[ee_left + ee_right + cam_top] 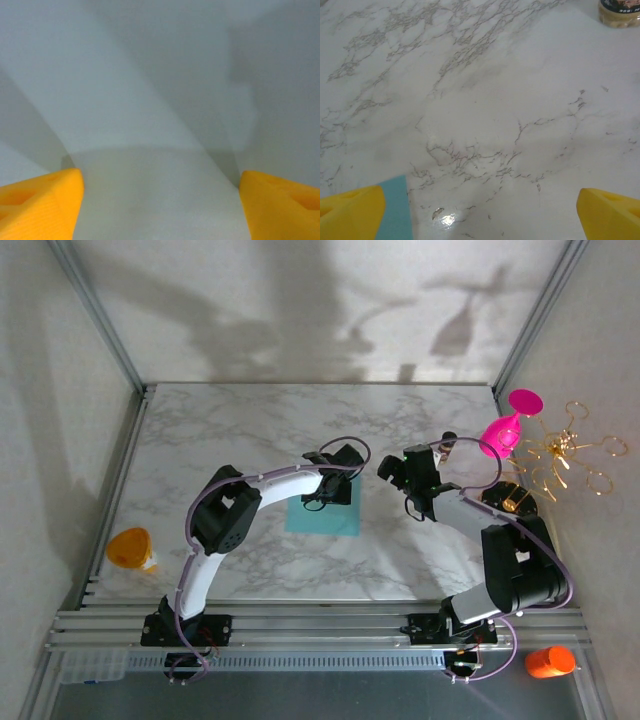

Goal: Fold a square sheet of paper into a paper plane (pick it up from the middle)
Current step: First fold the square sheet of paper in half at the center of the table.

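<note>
Looking from above, left gripper: is hovering over the far edge of the square sheet of paper, which is lying flat on the marble table directly beneath the wrist
Top view, right gripper: is hanging just beside the sheet's right side, apart from it; the pink goblet is standing well apart, on the side away from the sheet
Left wrist view, fingers: are spreading wide with nothing between them; the surface ahead is looking blurred and grey, too soft to identify
Right wrist view, fingers: are gaping apart, gripping nothing; a teal corner of the sheet is showing beside the finger at the left of this view, with bare marble ahead
Progress: nothing is showing a crease, point or wing, so the paper plane is not begun
Remaining: by my judgement, the pick-up from the middle and every fold are waiting
</note>
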You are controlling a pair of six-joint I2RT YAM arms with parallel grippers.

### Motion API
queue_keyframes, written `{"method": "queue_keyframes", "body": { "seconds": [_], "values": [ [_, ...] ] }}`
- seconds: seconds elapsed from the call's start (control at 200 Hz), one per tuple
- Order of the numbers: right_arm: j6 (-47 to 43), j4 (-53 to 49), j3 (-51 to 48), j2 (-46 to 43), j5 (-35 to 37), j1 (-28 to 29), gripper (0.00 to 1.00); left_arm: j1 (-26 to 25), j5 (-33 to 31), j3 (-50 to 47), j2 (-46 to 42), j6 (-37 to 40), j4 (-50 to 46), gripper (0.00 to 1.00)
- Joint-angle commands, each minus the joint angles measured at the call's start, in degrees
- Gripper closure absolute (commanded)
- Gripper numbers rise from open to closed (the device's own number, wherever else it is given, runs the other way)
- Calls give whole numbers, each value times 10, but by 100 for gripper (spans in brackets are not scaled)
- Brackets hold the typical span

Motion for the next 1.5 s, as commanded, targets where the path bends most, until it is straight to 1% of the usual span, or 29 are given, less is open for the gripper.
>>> {"method": "queue_keyframes", "body": {
  "seconds": [0.0,0.31,0.471,0.531,0.576,0.631,0.741,0.901,1.086,1.161,1.247,1.492],
  "values": [
    [11,9,-1,9,-4,-3,1,-6,-10,-2,23,-3,-30,21],
    [14,10,0,11,-7,-3,1,-5,-7,-21,26,-7,-16,24],
    [17,9,0,10,-8,-3,1,-3,-5,-22,14,-10,-9,30],
    [18,8,0,7,-7,-3,1,-3,1,-27,1,-11,1,35],
    [18,8,0,6,-7,-4,1,-1,13,-33,-14,-11,15,42],
    [19,9,-1,4,-7,-3,2,2,32,-43,-33,-10,32,50],
    [21,10,-1,-2,-6,-4,2,19,81,-71,-77,-13,72,62],
    [23,16,-4,-10,-10,-3,2,51,181,-125,-154,-18,145,70],
    [5,39,-9,-16,-38,-4,3,95,293,-194,-219,-38,237,73],
    [-3,51,-11,-14,-57,-4,3,112,320,-215,-228,-43,260,73],
    [-8,67,-15,-12,-86,-4,3,124,331,-232,-228,-38,275,73],
    [-25,126,-26,8,-208,-3,7,146,297,-249,-192,-2,262,73]
  ]
}}
